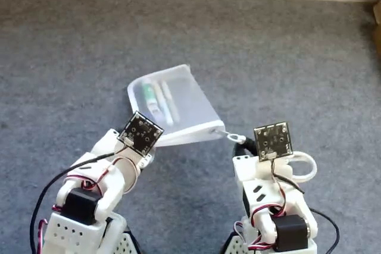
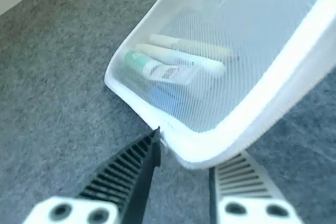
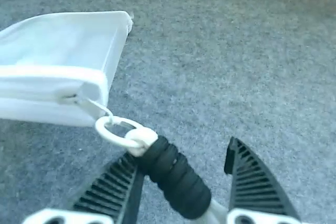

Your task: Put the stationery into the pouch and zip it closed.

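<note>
My left gripper (image 2: 198, 146) is part open at the near edge of the white mesh zip pouch (image 2: 247, 51) lying on grey carpet (image 1: 71, 57), pens inside, while my right gripper (image 3: 184, 151) gapes around its black cord pull (image 3: 169, 167)

The left arm (image 1: 110, 173) and the right arm (image 1: 268, 188) sit side by side, both bent forward. The left pincer (image 2: 194, 148) is part open at the pouch (image 2: 236, 51) rim. The right pincer (image 3: 184, 150) has its jaws spread wide.

white mesh pouch (image 1: 190, 105), speckled grey carpet (image 1: 71, 46)
</note>
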`<state>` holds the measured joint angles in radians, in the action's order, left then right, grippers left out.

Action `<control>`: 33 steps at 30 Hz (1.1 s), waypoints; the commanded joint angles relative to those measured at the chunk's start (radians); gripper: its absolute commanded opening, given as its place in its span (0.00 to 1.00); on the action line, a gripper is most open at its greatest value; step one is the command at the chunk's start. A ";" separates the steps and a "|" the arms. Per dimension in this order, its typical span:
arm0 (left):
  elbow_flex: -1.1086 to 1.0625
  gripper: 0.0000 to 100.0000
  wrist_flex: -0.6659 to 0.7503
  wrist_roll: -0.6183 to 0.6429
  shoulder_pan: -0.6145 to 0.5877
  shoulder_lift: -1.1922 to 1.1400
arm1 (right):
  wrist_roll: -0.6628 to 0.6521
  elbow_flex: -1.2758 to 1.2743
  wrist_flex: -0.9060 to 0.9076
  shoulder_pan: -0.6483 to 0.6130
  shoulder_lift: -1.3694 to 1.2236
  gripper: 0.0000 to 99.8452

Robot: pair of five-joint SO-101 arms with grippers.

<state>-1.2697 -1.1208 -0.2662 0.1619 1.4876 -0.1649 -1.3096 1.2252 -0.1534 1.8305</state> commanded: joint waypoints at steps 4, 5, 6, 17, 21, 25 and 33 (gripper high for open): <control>0.090 0.15 -0.055 -0.008 -0.027 0.008 | -0.012 0.027 0.001 -0.039 -0.005 0.20; 0.093 0.15 -0.055 -0.005 -0.028 0.008 | -0.014 0.002 -0.010 -0.050 -0.005 0.20; 0.097 0.15 -0.055 -0.003 -0.039 0.008 | -0.012 -0.024 -0.027 -0.058 0.002 0.20; 0.203 0.15 -0.057 0.078 -0.088 0.008 | -0.011 -0.116 -0.082 -0.027 0.002 0.20; 0.203 0.15 -0.057 0.078 -0.091 0.008 | 0.021 -0.114 -0.082 -0.027 -0.007 0.20; 0.206 0.15 -0.057 0.078 -0.091 0.008 | 0.049 -0.091 -0.082 -0.025 -0.007 0.20; 0.326 0.15 -0.167 0.077 -0.091 0.007 | 0.046 0.048 -0.016 -0.025 -0.027 0.20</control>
<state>-1.0595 -1.2344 -0.2018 0.0806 1.4860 -0.1235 -1.3633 1.2006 -0.1918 1.8290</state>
